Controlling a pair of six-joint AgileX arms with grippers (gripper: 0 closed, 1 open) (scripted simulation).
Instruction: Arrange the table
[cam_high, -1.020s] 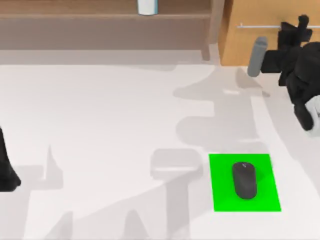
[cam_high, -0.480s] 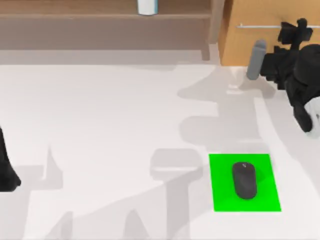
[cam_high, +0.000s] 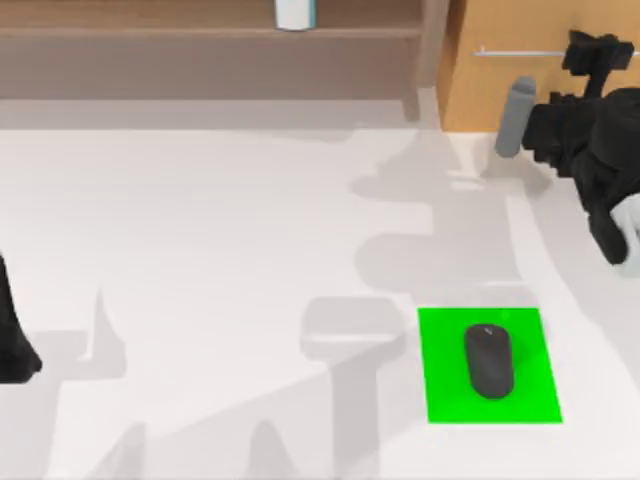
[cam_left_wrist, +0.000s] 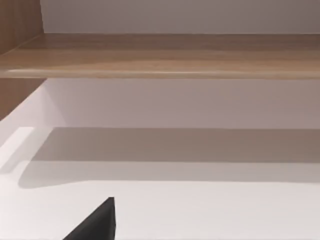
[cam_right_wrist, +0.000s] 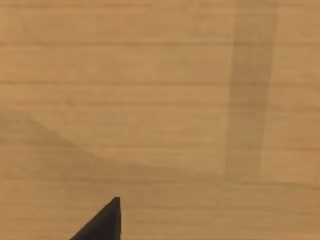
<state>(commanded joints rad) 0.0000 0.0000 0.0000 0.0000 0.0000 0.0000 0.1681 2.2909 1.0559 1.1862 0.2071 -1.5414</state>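
Observation:
The white table (cam_high: 220, 230) spans the top view. At its back right, my right gripper (cam_high: 592, 55) is held against the front of the light-wood drawer cabinet (cam_high: 500, 25), right at the metal bar handle (cam_high: 520, 51). In the right wrist view the cabinet's wood face (cam_right_wrist: 160, 100) is very close, with one black fingertip (cam_right_wrist: 106, 224) in front of it. My left arm (cam_high: 12, 335) is parked at the table's left edge. Its wrist view looks along the table toward the brown shelf (cam_left_wrist: 160, 55).
A black mouse (cam_high: 489, 360) lies on a bright green pad (cam_high: 535, 395) at the front right. A white cup (cam_high: 295, 13) stands on the brown wooden shelf (cam_high: 200, 50) along the back. A grey cylindrical part of the right arm (cam_high: 515, 115) sticks out over the table's back right.
The right arm has shifted slightly toward the cabinet, bringing its gripper a little closer to the bar handle. The left arm, mouse and pad have not moved.

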